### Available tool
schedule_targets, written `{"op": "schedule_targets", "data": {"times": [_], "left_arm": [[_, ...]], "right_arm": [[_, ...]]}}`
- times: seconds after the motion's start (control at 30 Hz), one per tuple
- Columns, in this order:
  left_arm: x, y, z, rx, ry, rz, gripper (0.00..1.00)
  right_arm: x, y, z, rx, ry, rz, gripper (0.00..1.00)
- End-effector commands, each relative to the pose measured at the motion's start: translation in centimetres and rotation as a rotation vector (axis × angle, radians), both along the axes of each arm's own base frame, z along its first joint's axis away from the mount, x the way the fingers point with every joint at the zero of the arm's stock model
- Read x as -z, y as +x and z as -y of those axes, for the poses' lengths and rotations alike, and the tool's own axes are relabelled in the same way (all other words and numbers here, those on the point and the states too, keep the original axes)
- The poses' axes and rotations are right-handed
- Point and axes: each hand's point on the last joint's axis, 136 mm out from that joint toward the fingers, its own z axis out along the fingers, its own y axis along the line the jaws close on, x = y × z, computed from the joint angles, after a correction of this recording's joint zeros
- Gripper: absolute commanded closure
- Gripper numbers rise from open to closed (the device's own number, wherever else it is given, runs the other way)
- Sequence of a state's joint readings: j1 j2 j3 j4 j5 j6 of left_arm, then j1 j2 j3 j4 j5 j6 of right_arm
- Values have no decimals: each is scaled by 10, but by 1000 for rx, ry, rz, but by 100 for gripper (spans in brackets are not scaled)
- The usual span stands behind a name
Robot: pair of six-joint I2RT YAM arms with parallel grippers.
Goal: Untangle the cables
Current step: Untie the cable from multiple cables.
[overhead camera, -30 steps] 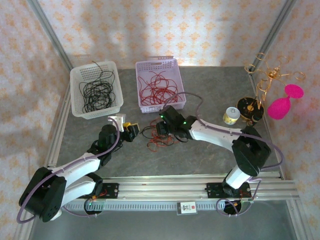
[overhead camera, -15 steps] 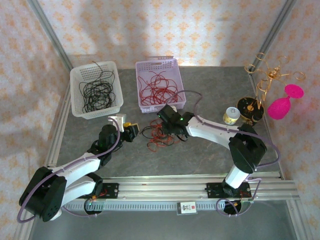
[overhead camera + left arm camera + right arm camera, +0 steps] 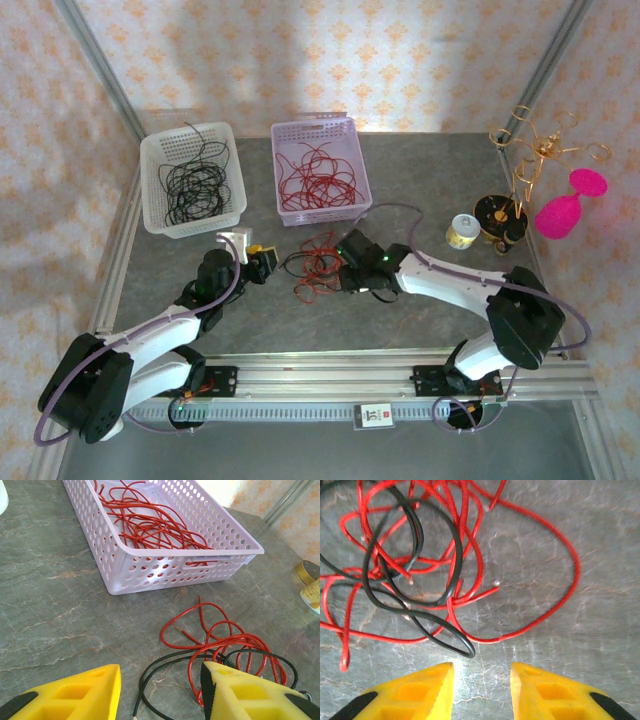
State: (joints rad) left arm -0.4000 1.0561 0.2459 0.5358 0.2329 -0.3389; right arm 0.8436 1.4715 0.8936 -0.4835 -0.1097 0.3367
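A loose tangle of red and black cables [image 3: 316, 268] lies on the grey table between the two grippers. My left gripper [image 3: 268, 262] is raised at its left side, open. In the left wrist view the black loop [image 3: 170, 662] runs between the yellow fingers [image 3: 235, 690], which touch nothing. My right gripper [image 3: 346, 274] is at the tangle's right side, open. In the right wrist view the red and black loops [image 3: 420, 565] lie just ahead of its gripper [image 3: 481, 672], with bare table between the tips.
A white basket [image 3: 155, 215] with black cables stands at the back left. A lilac basket [image 3: 362, 185] [image 3: 165, 570] beside it holds red cables. At the right are a small tin [image 3: 461, 231], a gold wire stand [image 3: 520, 180] and a pink glass [image 3: 565, 210].
My right gripper has drawn back from the lilac basket, toward the right and nearer, uncovering the tangle. The left arm has not moved.
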Motion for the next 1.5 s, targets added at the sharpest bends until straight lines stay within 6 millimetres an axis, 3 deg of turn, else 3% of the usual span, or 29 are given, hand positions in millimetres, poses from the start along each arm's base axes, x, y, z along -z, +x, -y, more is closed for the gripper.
{"op": "schedule_targets", "data": {"times": [0.0, 0.37, 0.67, 0.97, 1.27, 1.37, 1.47], "left_arm": [[-1, -2, 7, 37, 2, 14, 53], [-4, -5, 5, 33, 5, 22, 54], [-7, -6, 6, 42, 0, 32, 55], [-34, -21, 28, 176, -66, 140, 54], [-97, -65, 78, 471, -187, 340, 53], [-106, -77, 99, 577, -183, 362, 52], [-109, -73, 113, 611, -165, 354, 52]], "right_arm": [[-1, 7, -17, -35, 65, 31, 66], [15, 27, -9, 27, 44, 85, 69], [9, 27, 4, 42, 22, 129, 97], [-67, 21, -1, -14, 61, 191, 100], [-158, 31, -16, -27, 217, 335, 100], [-180, 34, -25, -54, 257, 358, 100], [-195, 35, -35, -83, 294, 367, 100]]}}
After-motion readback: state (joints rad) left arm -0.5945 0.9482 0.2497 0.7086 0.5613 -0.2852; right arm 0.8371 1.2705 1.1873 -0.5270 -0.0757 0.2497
